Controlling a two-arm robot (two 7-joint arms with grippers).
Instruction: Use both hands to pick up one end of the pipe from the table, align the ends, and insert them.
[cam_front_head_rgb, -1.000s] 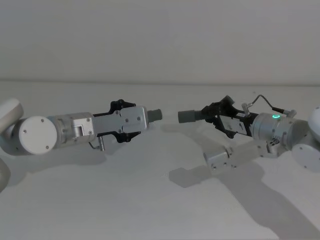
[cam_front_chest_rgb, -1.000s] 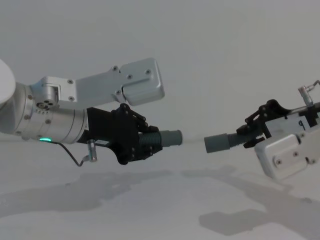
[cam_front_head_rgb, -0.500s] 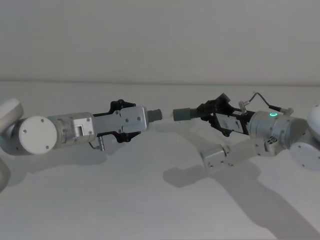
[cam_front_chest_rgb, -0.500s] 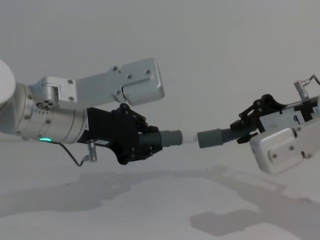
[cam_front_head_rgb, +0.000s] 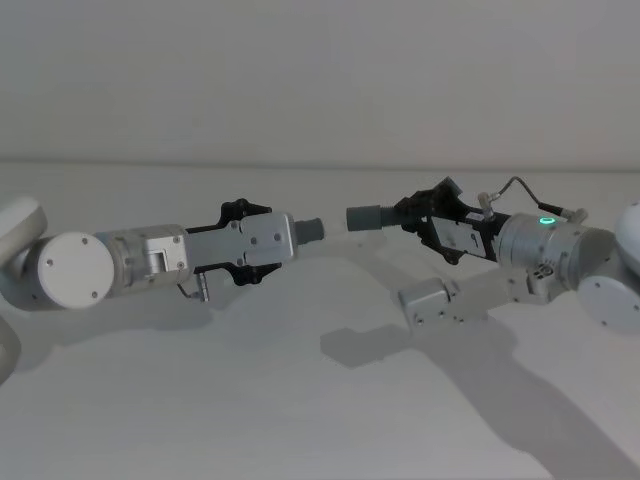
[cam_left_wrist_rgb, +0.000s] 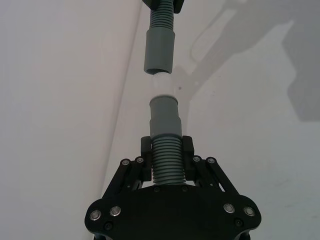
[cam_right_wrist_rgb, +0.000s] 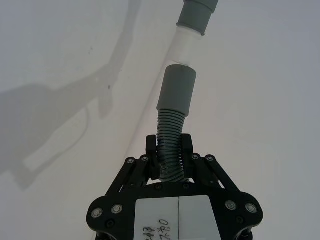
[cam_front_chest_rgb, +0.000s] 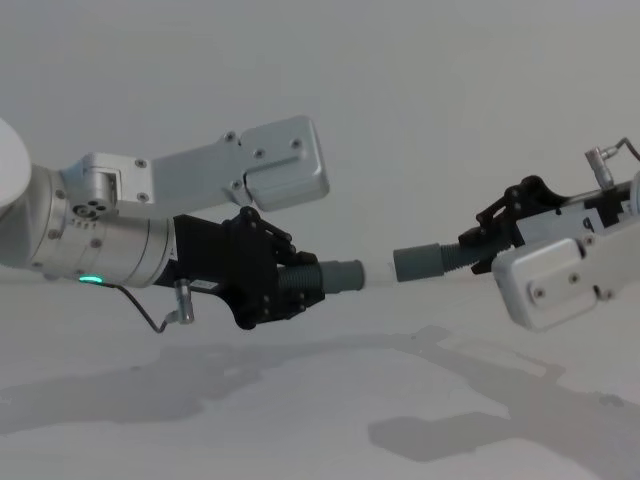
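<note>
Both hose pieces are held above the counter (cam_front_head_rgb: 200, 400), cuffs facing with a small gap. The left gripper (cam_front_chest_rgb: 290, 280) grasps one hose (cam_front_chest_rgb: 335, 274), the right gripper (cam_front_chest_rgb: 480, 250) the other (cam_front_chest_rgb: 420, 263). Aligning step; next, level the cuffs and push them together.

Plain pale wall (cam_front_head_rgb: 320, 70) behind.
</note>
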